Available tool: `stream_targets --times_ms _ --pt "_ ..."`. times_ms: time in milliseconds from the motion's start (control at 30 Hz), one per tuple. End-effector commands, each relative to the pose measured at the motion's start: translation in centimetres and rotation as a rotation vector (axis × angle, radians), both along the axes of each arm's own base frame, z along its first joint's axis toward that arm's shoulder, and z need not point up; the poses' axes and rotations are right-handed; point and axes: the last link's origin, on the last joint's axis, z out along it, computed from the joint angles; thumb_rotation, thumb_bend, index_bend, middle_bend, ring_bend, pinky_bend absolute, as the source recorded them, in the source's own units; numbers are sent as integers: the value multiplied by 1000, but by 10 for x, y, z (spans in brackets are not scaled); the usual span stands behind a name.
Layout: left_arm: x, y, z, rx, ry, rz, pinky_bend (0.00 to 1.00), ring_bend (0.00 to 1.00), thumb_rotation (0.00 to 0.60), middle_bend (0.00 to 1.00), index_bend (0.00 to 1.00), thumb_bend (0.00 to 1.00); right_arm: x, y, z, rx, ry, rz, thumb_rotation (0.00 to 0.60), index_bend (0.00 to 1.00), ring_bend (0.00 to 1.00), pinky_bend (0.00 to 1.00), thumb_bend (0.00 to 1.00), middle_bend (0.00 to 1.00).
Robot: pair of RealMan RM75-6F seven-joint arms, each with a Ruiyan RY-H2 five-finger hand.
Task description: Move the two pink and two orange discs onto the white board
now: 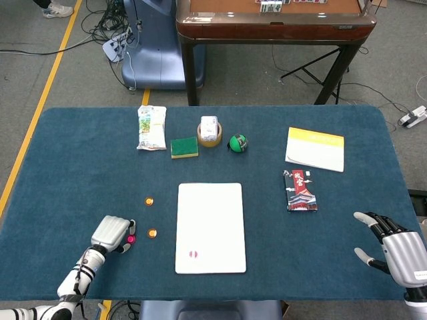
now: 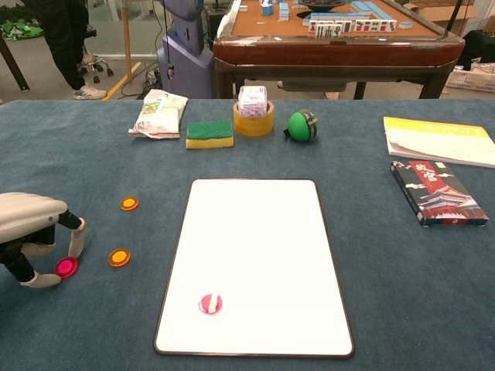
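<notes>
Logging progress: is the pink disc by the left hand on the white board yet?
No. That pink disc lies on the blue cloth under the left hand, apart from the white board.

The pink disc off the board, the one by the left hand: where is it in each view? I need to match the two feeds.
Head view: the small round pink disc sits lower left, at the left hand's fingers.
Chest view: the same disc lies at the far left, under the curled fingers.
Shared landmark: the nearer orange disc, just right of it, before the flat white board.
</notes>
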Motion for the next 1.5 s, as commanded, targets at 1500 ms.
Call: stream_targets --times_ms 1500 --pt "156 22 -35 -108 -122 -226 1000 1000 600 1000 623 274 0 22 19 -69 -50 60 600 262 343 627 0 313"
